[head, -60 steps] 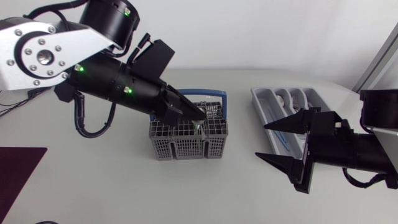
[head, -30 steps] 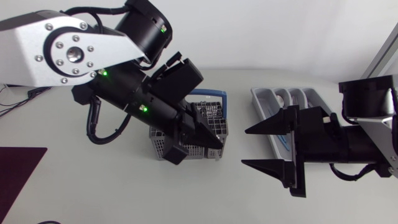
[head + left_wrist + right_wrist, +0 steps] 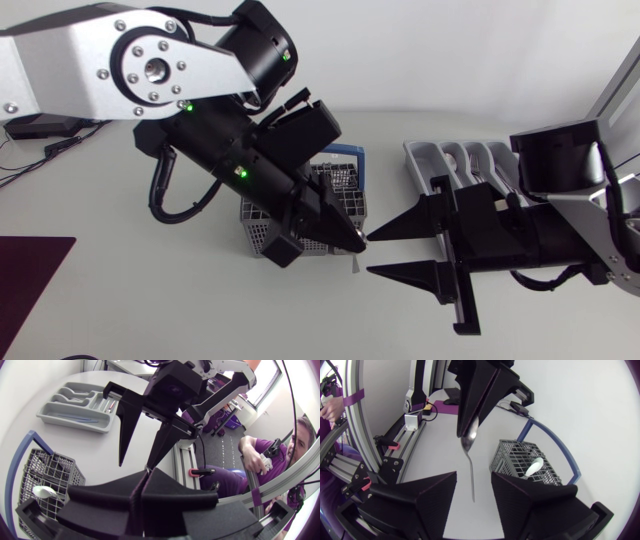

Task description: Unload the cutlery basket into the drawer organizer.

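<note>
My left gripper is shut on the bowl of a metal spoon, held just right of the grey cutlery basket with its blue handle. The spoon's thin handle points down between the fingers of my right gripper, which is open; neither finger touches it. In the head view the right gripper meets the left one tip to tip. The basket holds a white spoon. The grey drawer organizer lies at the back right with cutlery in its slots.
A dark purple mat lies at the table's front left corner. The organizer sits beyond my right arm in the left wrist view. The bare tabletop stretches in front of the basket.
My left arm lifted the spoon out of the basket and carried it rightward. My right arm moved left to meet it, and its fingers narrowed around the handle.
</note>
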Robot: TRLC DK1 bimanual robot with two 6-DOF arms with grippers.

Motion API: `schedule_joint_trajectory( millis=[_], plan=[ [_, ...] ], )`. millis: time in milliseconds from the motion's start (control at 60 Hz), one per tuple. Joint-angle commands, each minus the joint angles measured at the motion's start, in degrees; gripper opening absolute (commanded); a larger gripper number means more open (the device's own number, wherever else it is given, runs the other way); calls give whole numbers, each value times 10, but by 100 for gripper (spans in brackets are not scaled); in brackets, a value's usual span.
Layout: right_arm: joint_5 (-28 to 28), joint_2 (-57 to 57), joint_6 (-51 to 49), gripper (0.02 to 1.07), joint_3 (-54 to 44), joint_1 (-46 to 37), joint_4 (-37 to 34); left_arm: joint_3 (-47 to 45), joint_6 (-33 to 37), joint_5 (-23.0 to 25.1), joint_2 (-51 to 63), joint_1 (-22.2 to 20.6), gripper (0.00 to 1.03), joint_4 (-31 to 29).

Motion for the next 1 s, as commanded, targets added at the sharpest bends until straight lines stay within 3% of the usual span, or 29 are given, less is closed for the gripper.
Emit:
schedule_joint_trajectory(
  millis=[0,250,350,467,600,733,983],
  plan=[
    [-6,7,-10,48,3,5,1,24,16,11,13,-2,12,-12],
    [-1,9,-9,43,0,18,1,35,16,19,22,-2,12,-17],
    [0,11,-7,34,1,22,5,35,16,23,24,-2,12,-17],
    [1,12,-3,33,1,27,10,33,15,26,26,-2,12,-18],
    [5,16,-1,29,1,33,12,32,15,27,27,-2,12,-18],
    [7,16,0,18,1,33,13,32,15,27,27,-3,12,-20],
    [11,19,2,13,2,35,13,33,14,27,28,-4,12,-20]
  ],
)
